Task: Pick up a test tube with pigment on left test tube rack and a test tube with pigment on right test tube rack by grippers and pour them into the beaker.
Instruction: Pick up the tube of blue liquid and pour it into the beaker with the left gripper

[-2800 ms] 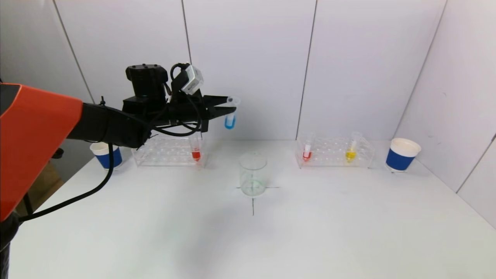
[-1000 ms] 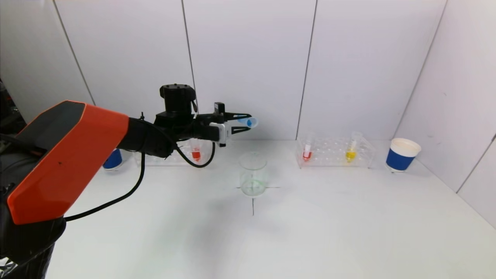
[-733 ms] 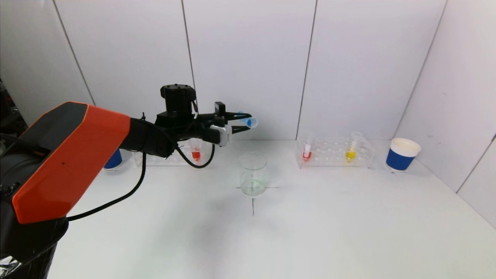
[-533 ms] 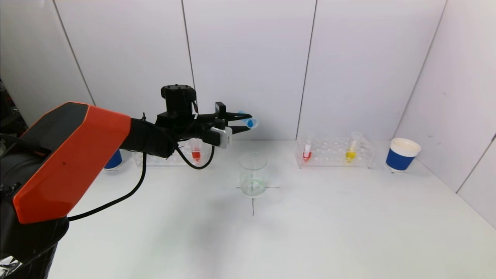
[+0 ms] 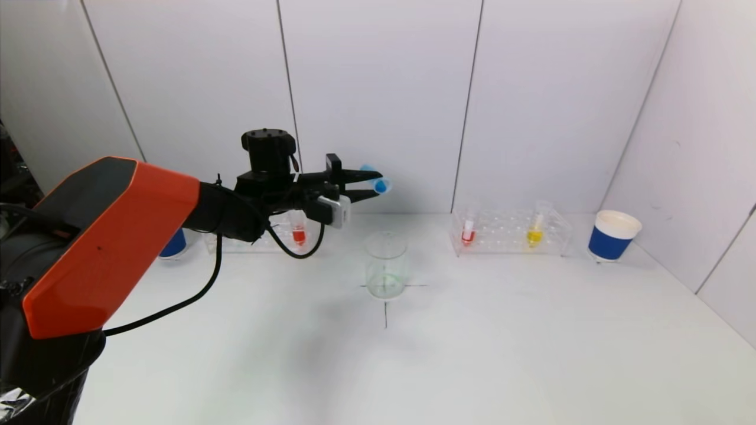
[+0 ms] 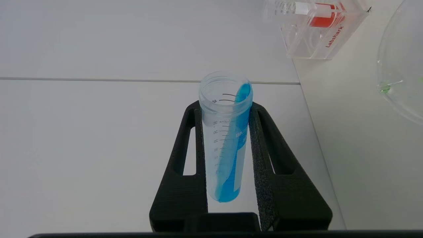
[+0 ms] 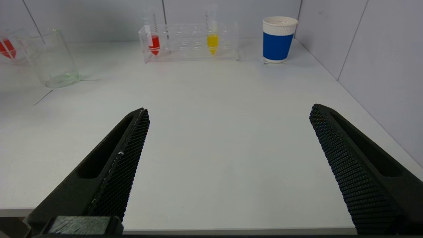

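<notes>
My left gripper (image 5: 367, 185) is shut on a test tube with blue pigment (image 5: 378, 186) and holds it tipped on its side, high above and a little left of the glass beaker (image 5: 385, 265). In the left wrist view the tube (image 6: 226, 145) sits between both fingers (image 6: 185, 155), with blue liquid running along its wall to the open mouth. The left rack (image 5: 254, 236) holds a red tube (image 5: 299, 227). The right rack (image 5: 509, 233) holds a red tube (image 5: 468, 227) and a yellow tube (image 5: 536, 227). My right gripper (image 7: 228, 114) is open and empty, low at the table's near edge.
A blue paper cup (image 5: 612, 236) stands right of the right rack, another (image 5: 172, 242) left of the left rack behind my arm. A black cross (image 5: 385, 307) marks the table under the beaker. White walls close the back and right side.
The left gripper carried the blue tube rightward toward the beaker and rolled it from upright onto its side. In the last second it has only tilted slightly more.
</notes>
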`<state>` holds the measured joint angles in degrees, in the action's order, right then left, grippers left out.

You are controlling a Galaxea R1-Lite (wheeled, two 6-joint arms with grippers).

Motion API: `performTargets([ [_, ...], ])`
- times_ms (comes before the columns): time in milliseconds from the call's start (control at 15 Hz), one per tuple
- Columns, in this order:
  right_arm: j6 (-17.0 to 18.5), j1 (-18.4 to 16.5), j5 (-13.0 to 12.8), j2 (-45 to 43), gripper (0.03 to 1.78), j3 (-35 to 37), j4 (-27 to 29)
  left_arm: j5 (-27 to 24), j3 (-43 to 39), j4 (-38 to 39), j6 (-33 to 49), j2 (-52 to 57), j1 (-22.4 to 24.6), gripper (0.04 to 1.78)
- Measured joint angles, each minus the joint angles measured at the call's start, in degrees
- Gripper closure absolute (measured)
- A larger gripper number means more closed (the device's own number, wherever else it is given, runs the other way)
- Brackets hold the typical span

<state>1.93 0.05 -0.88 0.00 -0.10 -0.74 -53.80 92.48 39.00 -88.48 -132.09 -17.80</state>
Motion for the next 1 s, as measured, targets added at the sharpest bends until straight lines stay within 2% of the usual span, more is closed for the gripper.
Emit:
performTargets([
  [467, 0.0, 0.0, 0.0, 0.0, 0.05, 0.0, 0.0, -2.0, -1.5, 7.4, -1.8, -1.5, 0.1, 1.40],
  [1000, 0.0, 0.0, 0.0, 0.0, 0.05, 0.0, 0.0, -2.6, -2.9, 10.8, -4.5, -2.7, 0.1, 1.40],
])
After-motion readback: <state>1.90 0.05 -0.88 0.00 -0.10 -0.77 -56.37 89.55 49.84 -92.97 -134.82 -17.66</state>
